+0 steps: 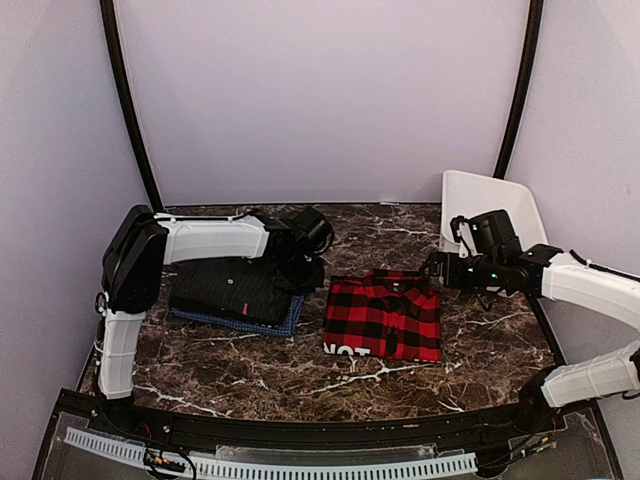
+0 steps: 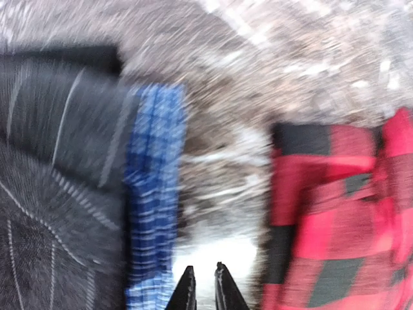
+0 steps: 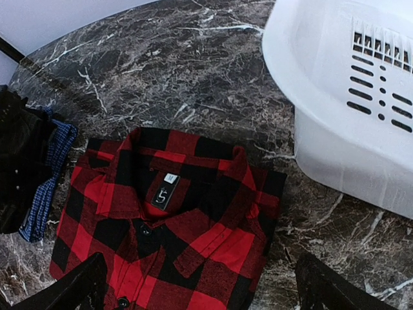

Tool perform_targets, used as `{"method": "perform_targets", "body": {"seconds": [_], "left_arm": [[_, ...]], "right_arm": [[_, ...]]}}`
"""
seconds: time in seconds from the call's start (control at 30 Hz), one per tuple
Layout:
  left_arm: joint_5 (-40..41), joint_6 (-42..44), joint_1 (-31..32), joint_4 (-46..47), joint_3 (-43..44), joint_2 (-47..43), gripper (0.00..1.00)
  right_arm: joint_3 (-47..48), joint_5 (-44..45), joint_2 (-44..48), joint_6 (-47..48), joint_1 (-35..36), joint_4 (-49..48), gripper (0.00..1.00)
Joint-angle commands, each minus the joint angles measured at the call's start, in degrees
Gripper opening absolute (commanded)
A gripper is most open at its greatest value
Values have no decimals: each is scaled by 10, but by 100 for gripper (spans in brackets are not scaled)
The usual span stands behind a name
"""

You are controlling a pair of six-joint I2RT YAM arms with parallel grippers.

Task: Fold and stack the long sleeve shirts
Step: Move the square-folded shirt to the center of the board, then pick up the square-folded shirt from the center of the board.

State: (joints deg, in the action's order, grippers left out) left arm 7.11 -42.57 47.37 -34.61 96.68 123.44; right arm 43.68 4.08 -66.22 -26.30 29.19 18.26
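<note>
A folded red-and-black checked shirt [image 1: 383,315] lies mid-table, collar toward the back, with white letters on its near edge. At the left a folded black shirt [image 1: 232,288] rests on a folded blue shirt [image 1: 287,325]. My left gripper [image 1: 308,272] hovers over the bare strip between that pile and the checked shirt. In the blurred left wrist view its tips [image 2: 205,287] stand a narrow gap apart with nothing between them, the blue shirt [image 2: 151,194] to the left and the checked shirt [image 2: 335,213] to the right. My right gripper [image 1: 437,268] is wide open above the checked shirt's [image 3: 174,219] collar end.
A white plastic basket [image 1: 490,205] stands at the back right, close beside my right arm and right of the checked shirt; its slotted wall [image 3: 348,97] fills the right wrist view's upper right. The dark marble table [image 1: 250,375] ends in a black rail at the front.
</note>
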Motion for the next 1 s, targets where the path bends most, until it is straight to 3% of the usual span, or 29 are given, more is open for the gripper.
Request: {"method": "perform_targets", "body": {"seconds": [0.0, 0.2, 0.33, 0.57, 0.97], "left_arm": [[-26, 25, 3, -7, 40, -16, 12], [-65, 42, 4, -1, 48, -28, 23], [-136, 41, 10, 35, 12, -46, 32], [-187, 31, 18, 94, -76, -65, 46], [-205, 31, 21, 144, -114, -33, 54]], "right_arm": [[-28, 0, -2, -29, -2, 4, 99], [-58, 24, 7, -56, -2, 10, 99], [-80, 22, -6, -76, -2, 2, 98], [-104, 2, -58, -98, -3, -39, 91], [-110, -18, -124, -98, -3, -100, 81]]}}
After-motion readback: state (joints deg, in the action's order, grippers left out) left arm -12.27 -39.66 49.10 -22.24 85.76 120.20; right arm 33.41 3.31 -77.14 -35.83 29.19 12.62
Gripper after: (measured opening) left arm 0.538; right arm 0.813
